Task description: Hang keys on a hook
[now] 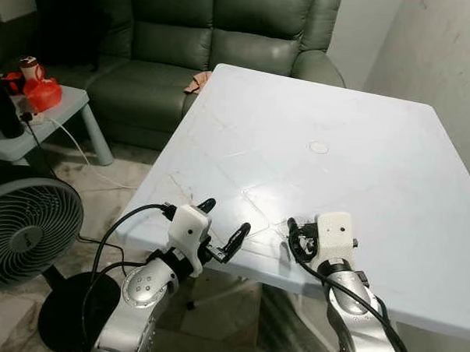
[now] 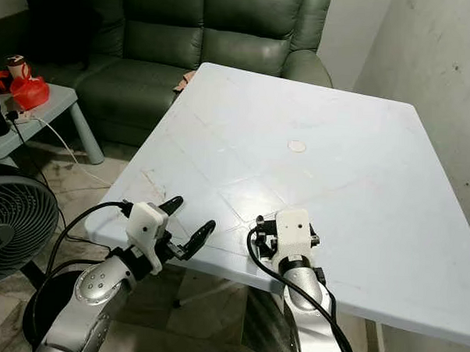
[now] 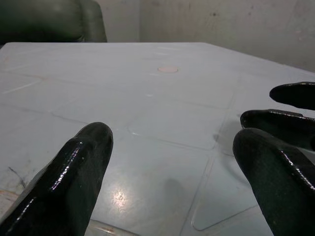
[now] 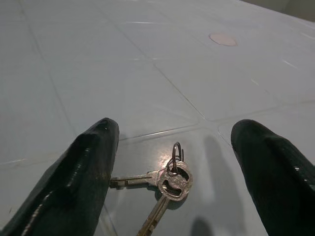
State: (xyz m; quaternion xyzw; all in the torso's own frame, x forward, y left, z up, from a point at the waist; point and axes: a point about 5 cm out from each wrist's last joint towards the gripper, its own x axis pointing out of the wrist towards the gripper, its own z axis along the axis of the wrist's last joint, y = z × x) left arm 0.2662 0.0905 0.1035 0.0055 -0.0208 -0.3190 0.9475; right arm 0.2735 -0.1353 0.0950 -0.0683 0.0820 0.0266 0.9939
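Observation:
Two silver keys on a small ring (image 4: 170,182) lie flat on the white table (image 1: 339,110), close to its near edge. My right gripper (image 4: 175,129) hangs open just over them, one black finger (image 4: 93,162) on each side and neither touching. In the eye views the white wrist box of my right arm (image 1: 334,235) covers the keys. My left gripper (image 1: 223,221) is open and holds nothing, a little to the left at the table's near edge, its fingers (image 3: 83,167) low over the bare top.
A round cap (image 1: 319,147) marks the table's middle. A green sofa (image 1: 218,35) stands behind the table. On the floor to the left are a fan (image 1: 22,229) and a low side table (image 1: 58,110) with a red object. A wall runs along the right.

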